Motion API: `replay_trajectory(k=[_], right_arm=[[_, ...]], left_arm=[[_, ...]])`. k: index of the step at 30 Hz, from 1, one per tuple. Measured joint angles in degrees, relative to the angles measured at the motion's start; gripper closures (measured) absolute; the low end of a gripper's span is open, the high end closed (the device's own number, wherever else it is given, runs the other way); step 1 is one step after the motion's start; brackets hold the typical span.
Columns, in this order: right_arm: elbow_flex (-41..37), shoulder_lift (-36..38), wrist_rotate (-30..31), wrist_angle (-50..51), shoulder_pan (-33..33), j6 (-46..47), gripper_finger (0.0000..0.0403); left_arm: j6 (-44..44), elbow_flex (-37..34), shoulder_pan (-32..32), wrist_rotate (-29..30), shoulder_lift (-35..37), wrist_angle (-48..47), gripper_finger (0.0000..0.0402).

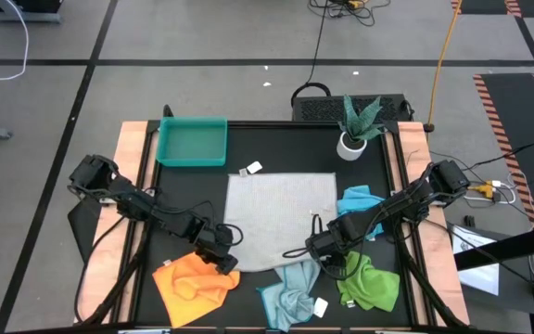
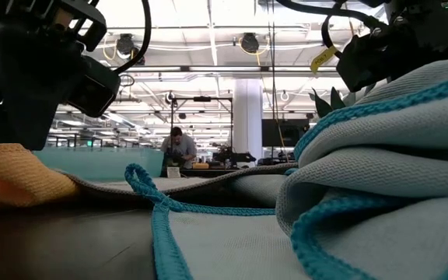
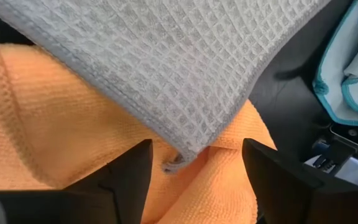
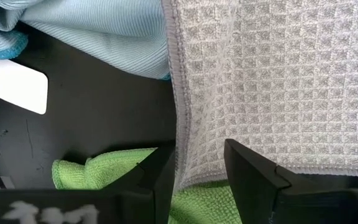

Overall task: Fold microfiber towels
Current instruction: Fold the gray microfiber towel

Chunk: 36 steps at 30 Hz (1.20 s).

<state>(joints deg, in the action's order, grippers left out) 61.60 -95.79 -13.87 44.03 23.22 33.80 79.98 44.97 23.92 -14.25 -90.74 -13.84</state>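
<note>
Grey towel [image 1: 281, 221] one, orange towel [image 1: 196, 283] one, green towel [image 1: 371, 286] one

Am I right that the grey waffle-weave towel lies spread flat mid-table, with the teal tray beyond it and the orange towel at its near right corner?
Not quite: the orange microfibre towel lies at the grey waffle-weave towel's near left corner, as the high view shows. The teal rectangular tray does sit beyond it.

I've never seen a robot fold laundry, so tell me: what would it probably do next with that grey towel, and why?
Probably close the left tool on the grey towel's near corner. That corner hangs between its open fingers, over the orange towel, not gripped. The right tool already straddles the other near edge, so both corners could then be lifted to fold it.
</note>
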Motion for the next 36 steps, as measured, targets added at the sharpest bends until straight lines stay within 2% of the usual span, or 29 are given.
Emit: replay_trajectory(k=[6, 11, 20, 25, 28, 32, 36], right_arm=[[0.0, 0.0, 0.0, 0.0, 0.0, 0.0, 0.0271], [0.0, 0.0, 0.0, 0.0, 0.0, 0.2, 0.0271], [0.0, 0.0, 0.1, 0.0, 0.0, 0.5, 0.0271], [0.0, 0.0, 0.2, 0.3, 0.0, 0.5, 0.0276], [0.0, 0.0, 0.4, 0.7, 0.0, 0.5, 0.0296], [0.0, 0.0, 0.4, 1.0, 0.0, 0.5, 0.0344], [0.0, 0.0, 0.5, 1.1, 0.0, 0.3, 0.0394]], left_arm=[[0.3, 0.0, 0.0, 0.6, 0.0, 0.6, 0.016], [0.6, 0.0, -0.2, 2.7, 0.0, 0.8, 0.0183], [0.3, 0.0, -0.2, 2.7, 0.0, 0.9, 0.0222], [1.0, 0.0, -0.1, 1.6, 0.0, 0.9, 0.0264], [1.4, 0.0, -0.1, 0.8, 0.0, 0.9, 0.0311], [1.0, 0.0, -0.1, 0.8, 0.0, 0.9, 0.0385], [0.9, 0.0, -0.1, 1.8, 0.0, 1.0, 0.0391]])
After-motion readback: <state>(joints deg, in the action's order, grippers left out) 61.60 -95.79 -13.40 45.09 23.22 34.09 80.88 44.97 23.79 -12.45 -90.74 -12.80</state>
